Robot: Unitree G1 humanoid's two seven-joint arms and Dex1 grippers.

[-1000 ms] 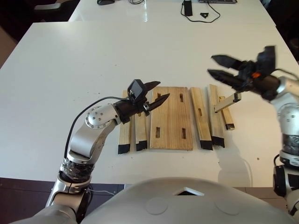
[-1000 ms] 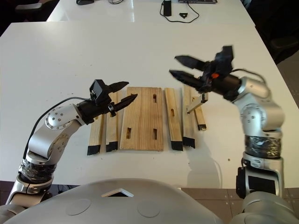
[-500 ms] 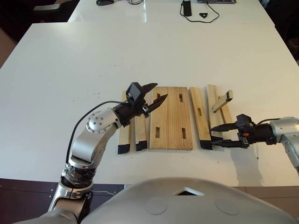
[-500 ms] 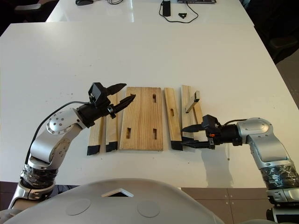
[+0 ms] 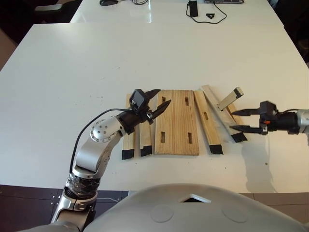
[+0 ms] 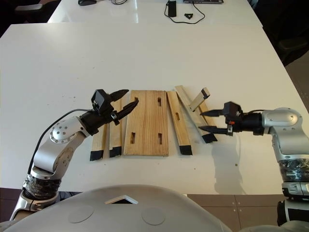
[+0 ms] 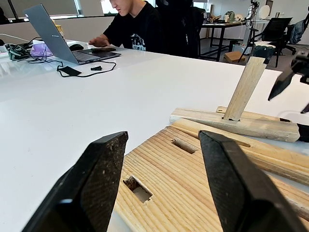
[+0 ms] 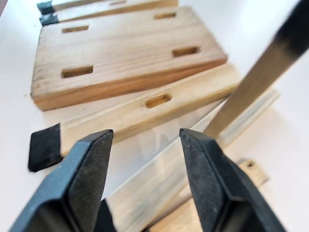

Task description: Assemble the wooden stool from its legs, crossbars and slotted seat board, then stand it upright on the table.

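Pale pine parts lie flat on the white table: the slotted seat board is central, with two black-tipped legs along its left edge and a third leg along its right. A fourth leg lies skewed beyond, and a crossbar rises tilted from it. The left gripper hovers over the board's far left corner and the right gripper sits just right of the skewed leg, both half open and holding nothing. A second white table carrying cables stands behind.
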